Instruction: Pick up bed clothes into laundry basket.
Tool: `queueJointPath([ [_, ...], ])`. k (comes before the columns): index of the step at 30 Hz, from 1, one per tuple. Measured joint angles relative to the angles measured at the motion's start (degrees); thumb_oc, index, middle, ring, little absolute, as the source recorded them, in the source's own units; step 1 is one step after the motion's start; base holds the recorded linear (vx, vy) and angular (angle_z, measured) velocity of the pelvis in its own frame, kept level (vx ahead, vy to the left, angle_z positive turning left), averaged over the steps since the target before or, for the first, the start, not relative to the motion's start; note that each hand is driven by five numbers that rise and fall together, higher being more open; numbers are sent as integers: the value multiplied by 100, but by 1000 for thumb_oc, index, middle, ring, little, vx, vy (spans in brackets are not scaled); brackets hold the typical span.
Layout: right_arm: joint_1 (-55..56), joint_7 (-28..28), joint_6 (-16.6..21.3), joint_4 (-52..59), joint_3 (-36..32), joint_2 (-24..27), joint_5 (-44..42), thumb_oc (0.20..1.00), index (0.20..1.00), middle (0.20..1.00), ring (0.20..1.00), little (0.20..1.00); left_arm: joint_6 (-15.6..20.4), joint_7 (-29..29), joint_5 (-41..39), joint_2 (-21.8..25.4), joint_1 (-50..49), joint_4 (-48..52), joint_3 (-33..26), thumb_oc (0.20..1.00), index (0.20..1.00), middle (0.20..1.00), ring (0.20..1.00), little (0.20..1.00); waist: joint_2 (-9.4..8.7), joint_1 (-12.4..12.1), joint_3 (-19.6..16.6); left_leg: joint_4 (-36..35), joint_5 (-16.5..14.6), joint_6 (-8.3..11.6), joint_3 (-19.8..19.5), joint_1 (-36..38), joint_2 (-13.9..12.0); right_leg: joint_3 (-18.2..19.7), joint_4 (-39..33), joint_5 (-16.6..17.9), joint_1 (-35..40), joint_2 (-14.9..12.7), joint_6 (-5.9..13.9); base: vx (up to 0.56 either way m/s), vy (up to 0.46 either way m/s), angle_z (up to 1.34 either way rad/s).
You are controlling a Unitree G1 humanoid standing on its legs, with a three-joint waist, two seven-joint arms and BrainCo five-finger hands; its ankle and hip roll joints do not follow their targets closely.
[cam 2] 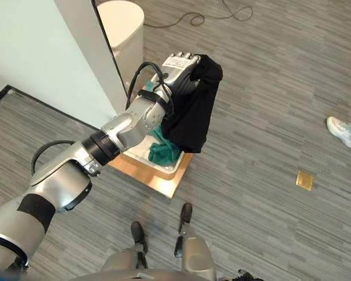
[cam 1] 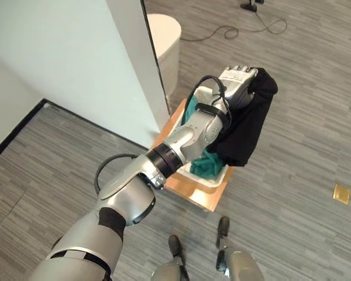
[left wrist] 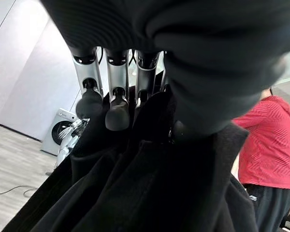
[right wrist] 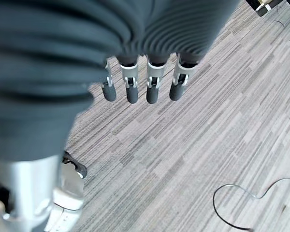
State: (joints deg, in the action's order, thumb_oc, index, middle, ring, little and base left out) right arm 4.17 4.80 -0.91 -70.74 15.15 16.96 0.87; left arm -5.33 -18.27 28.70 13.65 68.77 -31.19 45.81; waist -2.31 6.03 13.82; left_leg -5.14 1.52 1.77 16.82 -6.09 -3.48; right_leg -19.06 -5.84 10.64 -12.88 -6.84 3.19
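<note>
My left hand point(cam 1: 237, 82) is raised over the white laundry basket point(cam 1: 220, 179) with its fingers point(left wrist: 117, 113) curled into a black garment point(cam 1: 248, 126). The garment hangs from the hand down past the basket's far rim. A teal cloth point(cam 1: 207, 164) lies inside the basket, partly hidden by my forearm. The basket stands on a small wooden table beside a white partition. My right hand point(right wrist: 153, 92) hangs over bare grey floor, its fingers straight and holding nothing.
A white partition wall point(cam 1: 76, 58) runs along the left, with a round white bin point(cam 1: 164, 35) behind it. A person in a red top point(left wrist: 270, 140) stands to the right, one shoe point(cam 2: 344, 130) showing. A brass floor plate point(cam 1: 341, 193) lies to the right.
</note>
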Motion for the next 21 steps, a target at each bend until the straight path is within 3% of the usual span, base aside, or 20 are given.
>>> queueJointPath([
  [9, -88, 8, 17, -10, 114, 6, -112, 1000, 1000, 1000, 1000, 1000, -56, -6, 542, 344, 718, -424, 348, 200, 200, 200, 200, 200, -217, 20, 241, 0, -10, 16, 145, -188, -52, 91, 1, 25, -260, 54, -11, 0, 33, -8],
  [15, -139, 4, 40, -57, 151, 59, -145, 1000, 1000, 1000, 1000, 1000, -23, -5, 1018, 1064, 1241, -871, 832, 200, 200, 200, 200, 200, -315, 100, 294, -5, -21, 32, 156, -176, -96, 50, 2, 26, -254, 94, -12, 5, 52, -1],
  [21, -214, 2, 44, -219, 182, 104, -144, 1000, 1000, 1000, 1000, 1000, 1, -7, 1095, 1372, 1268, -1041, 1014, 200, 200, 200, 200, 200, -361, 75, 306, -5, -21, 33, 132, -116, -104, -13, 3, 33, -167, 88, -21, 11, 50, 3],
])
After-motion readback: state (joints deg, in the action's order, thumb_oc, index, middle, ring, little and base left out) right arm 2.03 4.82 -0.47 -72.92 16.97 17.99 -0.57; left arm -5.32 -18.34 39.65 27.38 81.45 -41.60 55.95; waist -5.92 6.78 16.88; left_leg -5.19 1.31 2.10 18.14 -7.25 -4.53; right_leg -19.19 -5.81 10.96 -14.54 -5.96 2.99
